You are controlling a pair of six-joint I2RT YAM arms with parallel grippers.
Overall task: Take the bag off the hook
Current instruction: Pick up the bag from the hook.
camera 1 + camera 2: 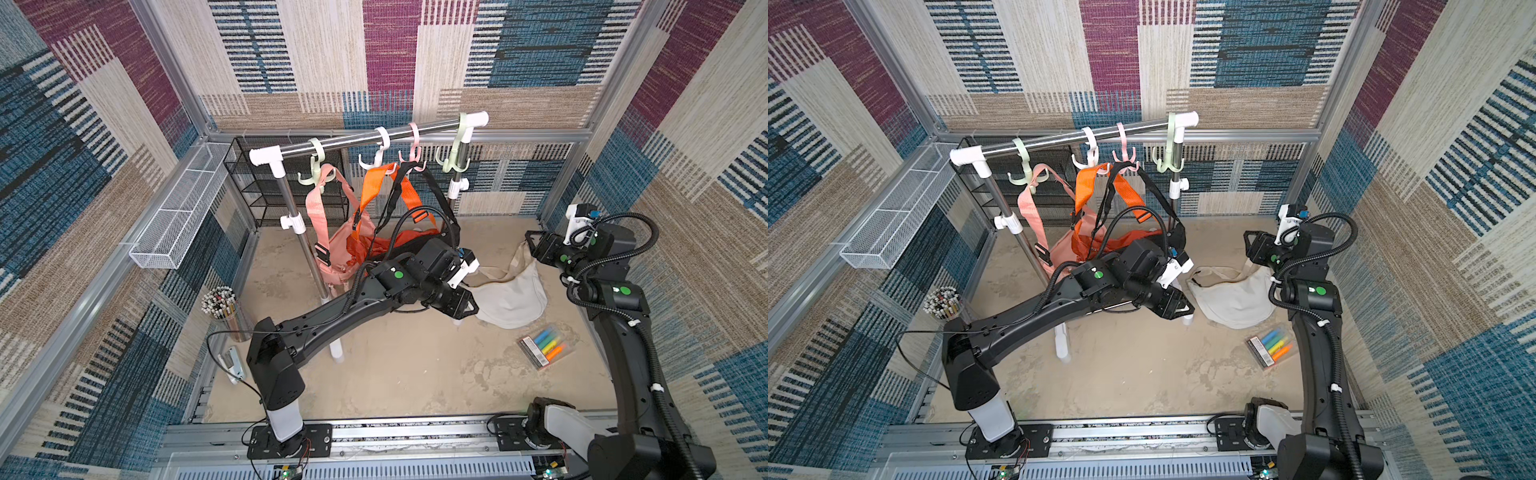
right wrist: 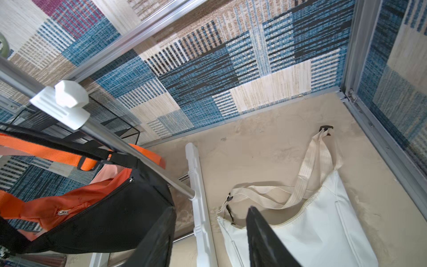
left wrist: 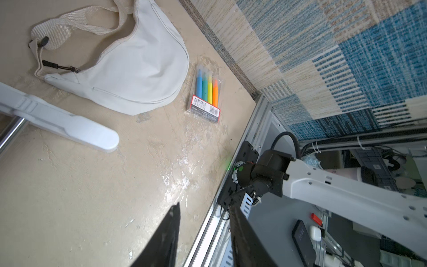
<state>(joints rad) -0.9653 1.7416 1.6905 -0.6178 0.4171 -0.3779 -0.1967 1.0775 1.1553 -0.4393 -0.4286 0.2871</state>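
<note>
Evidently the bags left to unhook were the three on the rail [image 1: 365, 139]: a pink bag [image 1: 332, 249] on a green hook [image 1: 314, 176], an orange bag [image 2: 53, 208] on a white hook [image 1: 376, 160], and a black bag [image 2: 111, 215] whose strap ran steeply up to the pink hook [image 1: 412, 160]. A cream bag [image 1: 511, 295] lay flat on the tabletop [image 1: 415, 374], clear of any hook.

The right end effector [image 2: 211, 209] was raised beside the rack's right-hand post [image 1: 456, 183], its fingers spread with nothing between them. The black bag hung just to its left, close in the wrist view, with the hook higher up along the strap. The left end effector [image 3: 204, 205] was likewise released and empty, well above the tabletop next to the cream bag and pointing away from the rack.

The right arm was therefore the nearer to the black bag, though the left arm hid much of that bag from above. The strap's loop would need lifting up and off the prong, not pulling sideways.
</note>
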